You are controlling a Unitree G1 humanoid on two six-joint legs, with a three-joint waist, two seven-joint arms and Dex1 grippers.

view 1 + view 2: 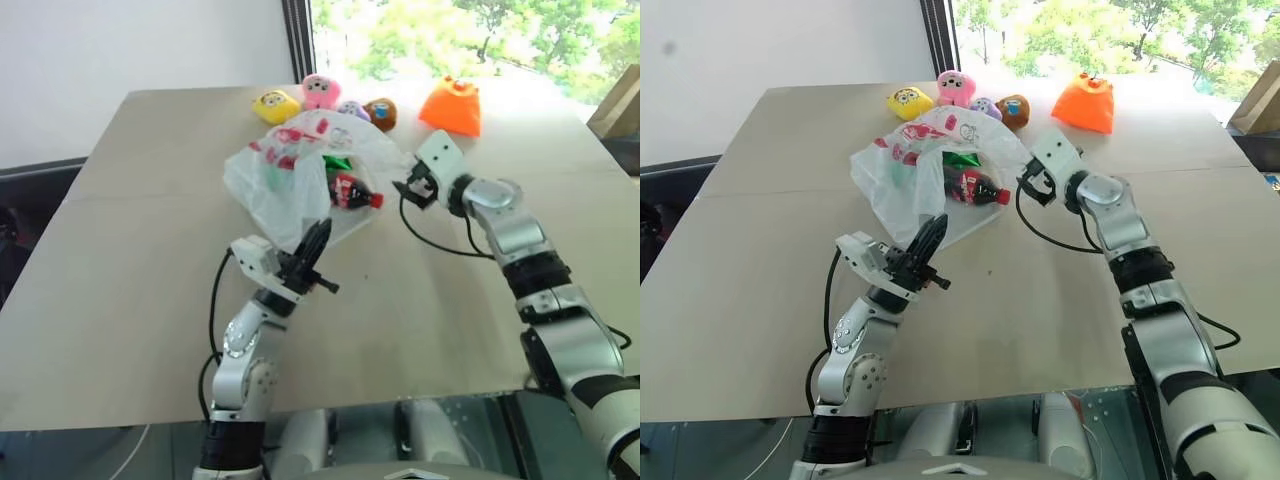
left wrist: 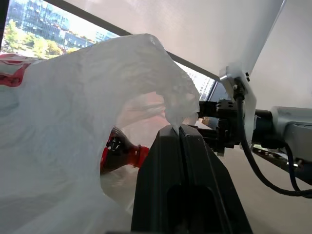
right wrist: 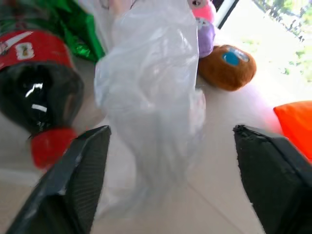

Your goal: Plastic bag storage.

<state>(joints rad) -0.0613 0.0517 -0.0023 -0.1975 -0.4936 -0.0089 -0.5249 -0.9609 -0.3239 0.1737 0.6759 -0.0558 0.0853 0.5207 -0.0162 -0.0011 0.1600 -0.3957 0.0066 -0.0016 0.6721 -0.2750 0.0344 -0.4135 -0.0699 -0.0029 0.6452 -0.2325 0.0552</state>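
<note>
On my left side, the left gripper (image 1: 318, 243) was clenched tight on the near edge of the plastic bag (image 1: 275, 185), pinching a fold of the thin film between its fingers and holding that side of the bag's mouth lifted off the table (image 1: 120, 260). The bag itself sat in the middle of the table, puffed up and open toward the right, with a cola bottle (image 1: 352, 192) lying half inside its mouth, red cap pointing outward, and a green snack packet (image 1: 336, 163) tucked behind it.

Further right, the right gripper (image 1: 414, 187) hung just beside the bag's far flap with its jaws apart and nothing between them; through its wrist camera the loose film (image 3: 151, 97) stood squarely in the gap between the two fingers (image 3: 80, 170). Behind it a row of plush toys (image 1: 320, 92) and an orange pouch (image 1: 452, 107) lay near the window edge.

I judged this to be the bag-opening step, with the second grasp not yet made. The next move called for me to close on that flap cleanly, catching film alone and not nudging the bottle.
</note>
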